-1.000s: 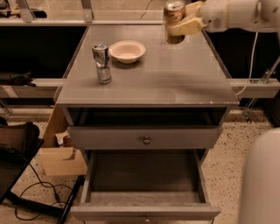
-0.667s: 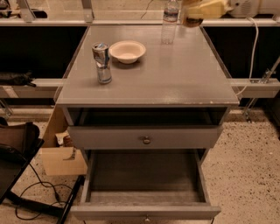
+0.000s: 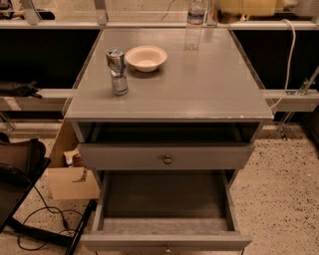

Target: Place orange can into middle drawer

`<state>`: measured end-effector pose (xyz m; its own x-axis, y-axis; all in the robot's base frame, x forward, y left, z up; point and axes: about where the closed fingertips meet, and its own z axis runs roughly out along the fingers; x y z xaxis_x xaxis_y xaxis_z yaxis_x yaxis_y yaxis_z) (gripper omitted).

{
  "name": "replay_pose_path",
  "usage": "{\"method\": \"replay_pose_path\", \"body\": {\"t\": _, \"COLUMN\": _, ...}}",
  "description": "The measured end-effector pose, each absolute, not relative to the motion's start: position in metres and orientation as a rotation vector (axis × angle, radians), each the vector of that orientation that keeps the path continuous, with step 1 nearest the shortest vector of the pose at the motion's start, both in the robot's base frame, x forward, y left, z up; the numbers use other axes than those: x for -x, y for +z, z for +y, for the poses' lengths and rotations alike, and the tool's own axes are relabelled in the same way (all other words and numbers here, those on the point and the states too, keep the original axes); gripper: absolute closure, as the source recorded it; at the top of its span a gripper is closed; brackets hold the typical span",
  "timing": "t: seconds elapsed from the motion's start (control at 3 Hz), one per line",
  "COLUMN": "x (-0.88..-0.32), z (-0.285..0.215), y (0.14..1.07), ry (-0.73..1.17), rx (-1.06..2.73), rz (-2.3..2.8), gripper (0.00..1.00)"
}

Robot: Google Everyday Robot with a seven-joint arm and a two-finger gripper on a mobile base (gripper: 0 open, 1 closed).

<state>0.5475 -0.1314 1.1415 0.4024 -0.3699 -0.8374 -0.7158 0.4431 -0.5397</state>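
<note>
Counting one of nearly every kind around a single grey cabinet (image 3: 199, 94).
Standing on top: one slim silver-and-blue can (image 3: 117, 69), one cream bowl (image 3: 146, 58), one clear water bottle (image 3: 194, 25). Showing in front: two drawers, one upper drawer (image 3: 124, 157) bearing one round brass knob (image 3: 167, 160) and one middle drawer (image 3: 164, 199) lying pulled open below it. Sitting on the floor at left: one cardboard box (image 3: 70, 182). Hanging at right: one white cable (image 3: 290, 55). Poking in at the top edge, right of the bottle: one gripper (image 3: 246, 6), mostly cut off.

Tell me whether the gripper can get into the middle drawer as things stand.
Likely yes: the middle drawer stands pulled out, open from above. The gripper sits at the view's top edge, high above the level of the cabinet top.
</note>
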Motion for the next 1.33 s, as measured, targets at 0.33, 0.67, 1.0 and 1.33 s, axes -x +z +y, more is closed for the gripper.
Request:
{"method": "replay_pose_path", "body": {"t": 0.33, "x": -0.514, "z": -0.16, "y": 1.068, "ry": 0.363, "rx": 1.114, "rz": 1.319, "gripper": 1.0}}
{"method": "replay_pose_path", "body": {"t": 0.67, "x": -0.483, "z": -0.205, "y": 0.958, "ry": 0.44, "rx": 1.05, "rz": 1.504, "gripper": 1.0}}
{"method": "replay_pose_path", "body": {"t": 1.0, "x": -0.459, "z": -0.22, "y": 0.871, "ry": 0.519, "rx": 1.002, "rz": 1.586, "gripper": 1.0}}
{"method": "replay_pose_path", "body": {"t": 1.33, "x": -0.459, "z": -0.22, "y": 0.871, "ry": 0.52, "rx": 1.002, "rz": 1.586, "gripper": 1.0}}
